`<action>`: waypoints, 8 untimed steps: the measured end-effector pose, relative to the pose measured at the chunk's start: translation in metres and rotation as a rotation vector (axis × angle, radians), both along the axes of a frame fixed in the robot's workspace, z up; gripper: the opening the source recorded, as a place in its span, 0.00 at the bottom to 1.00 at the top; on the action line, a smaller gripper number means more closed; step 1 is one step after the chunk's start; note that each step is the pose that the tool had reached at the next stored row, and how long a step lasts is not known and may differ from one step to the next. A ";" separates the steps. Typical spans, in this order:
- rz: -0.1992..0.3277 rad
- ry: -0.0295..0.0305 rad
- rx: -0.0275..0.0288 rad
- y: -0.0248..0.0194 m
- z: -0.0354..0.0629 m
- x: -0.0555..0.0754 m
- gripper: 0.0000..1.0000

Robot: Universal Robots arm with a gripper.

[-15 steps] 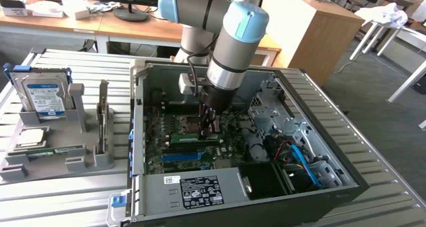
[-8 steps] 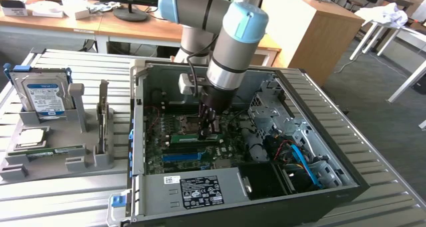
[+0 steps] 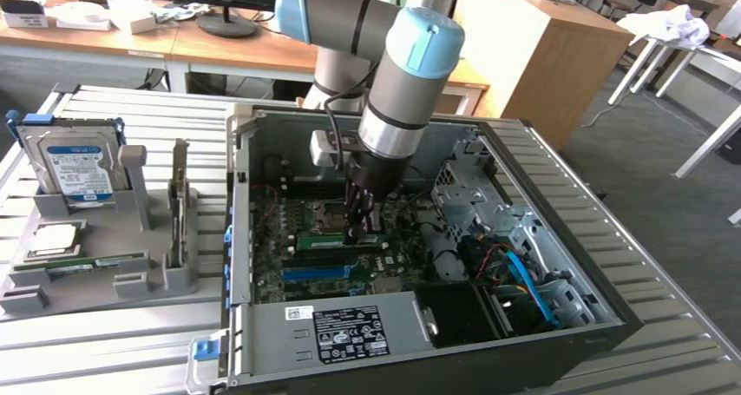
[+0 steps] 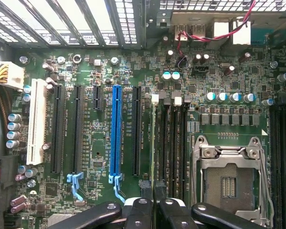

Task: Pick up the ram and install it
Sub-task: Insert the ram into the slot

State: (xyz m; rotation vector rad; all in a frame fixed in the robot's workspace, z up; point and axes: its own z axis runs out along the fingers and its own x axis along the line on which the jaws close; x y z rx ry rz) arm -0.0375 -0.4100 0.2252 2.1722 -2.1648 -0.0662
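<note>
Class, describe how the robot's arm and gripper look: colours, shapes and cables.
The arm is built of thick silver-grey tubes with rounded light-blue caps at the joints. A thin black cable runs beside it. The gripper is black and narrow; its fingers have pale, rounded metal edges.

Ram (image 3: 330, 240): thin green stick, clamped on its long edge by the tool (image 3: 368, 230), aligned along a memory slot of the motherboard (image 4: 100, 157).

Slatted metal table (image 3: 104, 343), matt grey plastic rack (image 3: 99, 284), glossy motherboard (image 4: 99, 148)
</note>
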 end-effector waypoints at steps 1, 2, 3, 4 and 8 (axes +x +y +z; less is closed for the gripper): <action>0.000 0.0000 0.0000 0.0000 -0.0001 0.000 0.13; 0.000 0.0000 0.0000 0.0000 -0.0002 0.000 0.13; 0.000 0.0000 -0.0001 0.0000 -0.0003 0.000 0.13; 0.000 0.0001 -0.0001 0.0000 -0.0004 0.000 0.13; 0.000 -0.0001 0.0000 -0.0001 -0.0022 0.000 0.13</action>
